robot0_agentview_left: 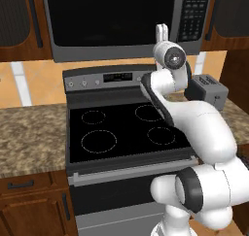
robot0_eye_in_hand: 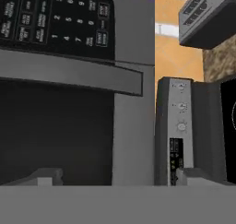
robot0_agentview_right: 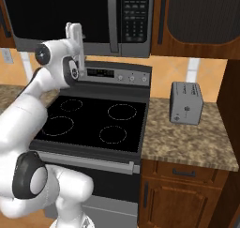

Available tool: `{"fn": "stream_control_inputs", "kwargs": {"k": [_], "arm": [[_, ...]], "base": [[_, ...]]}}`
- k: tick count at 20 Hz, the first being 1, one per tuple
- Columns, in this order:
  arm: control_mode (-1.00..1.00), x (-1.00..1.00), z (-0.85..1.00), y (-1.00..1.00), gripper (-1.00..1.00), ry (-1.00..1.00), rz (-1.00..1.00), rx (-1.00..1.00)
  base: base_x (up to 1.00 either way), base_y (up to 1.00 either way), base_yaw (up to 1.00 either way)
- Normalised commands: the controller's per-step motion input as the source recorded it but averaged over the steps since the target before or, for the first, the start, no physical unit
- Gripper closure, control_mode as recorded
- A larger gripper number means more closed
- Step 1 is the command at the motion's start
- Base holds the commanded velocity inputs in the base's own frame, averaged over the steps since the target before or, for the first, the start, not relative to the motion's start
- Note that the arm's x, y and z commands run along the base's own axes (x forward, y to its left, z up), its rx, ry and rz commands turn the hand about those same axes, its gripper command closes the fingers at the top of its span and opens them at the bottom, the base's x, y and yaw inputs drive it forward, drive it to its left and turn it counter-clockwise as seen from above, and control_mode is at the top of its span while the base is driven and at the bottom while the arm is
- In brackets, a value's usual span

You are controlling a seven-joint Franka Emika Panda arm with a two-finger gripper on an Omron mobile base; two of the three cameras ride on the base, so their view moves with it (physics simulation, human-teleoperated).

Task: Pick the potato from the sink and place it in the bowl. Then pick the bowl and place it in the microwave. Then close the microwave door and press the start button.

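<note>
Now the gripper [robot0_agentview_left: 162, 30] stands raised just in front of the microwave's [robot0_agentview_left: 116, 24] lower right corner, jaws spread wide and holding nothing. In the hand view the two tips sit low, one before the dark door glass, the other before the stove's [robot0_agentview_left: 121, 133] control panel. The microwave door [robot0_agentview_right: 61, 16] looks shut, flush with the frame, its handle [robot0_eye_in_hand: 73, 73] a long grey bar beside the keypad [robot0_agentview_right: 136, 16]. Probably only the start button is left. The keys are flat, stiff and small; a push from one fingertip should do, square on, since a slanted touch could slide onto a neighbouring key. Which key is start I cannot read. Below the microwave lies the black cooktop, with speckled stone counter [robot0_agentview_right: 187, 142] on both sides. A grey toaster [robot0_agentview_right: 186, 102] stands on the counter to the microwave's right, wooden cabinets beyond.
</note>
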Motion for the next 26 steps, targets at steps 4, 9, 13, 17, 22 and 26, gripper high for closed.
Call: {"fn": "stream_control_inputs", "kwargs": {"k": [4, 9, 13, 17, 22, 26], "arm": [[-1.00, -0.52, 0.48, -0.83, -1.00, -0.04, 0.22, 0.22], [-1.00, -0.08, 0.54, -0.79, -1.00, -0.01, 0.19, 0.15], [-1.00, -0.02, 0.04, -0.37, -1.00, 0.04, 0.06, 0.03], [-1.00, -0.04, -0.01, -0.11, 1.00, -0.01, 0.00, -0.01], [-1.00, 0.04, 0.04, -0.33, 1.00, -0.14, 0.00, 0.02], [-1.00, 0.32, 0.05, -0.10, 1.00, -0.05, -0.01, 0.00]], "base": [[0.00, 0.00, 0.00], [0.00, 0.00, 0.00], [0.00, 0.00, 0.00], [0.00, 0.00, 0.00], [0.00, 0.00, 0.00], [0.00, 0.00, 0.00]]}}
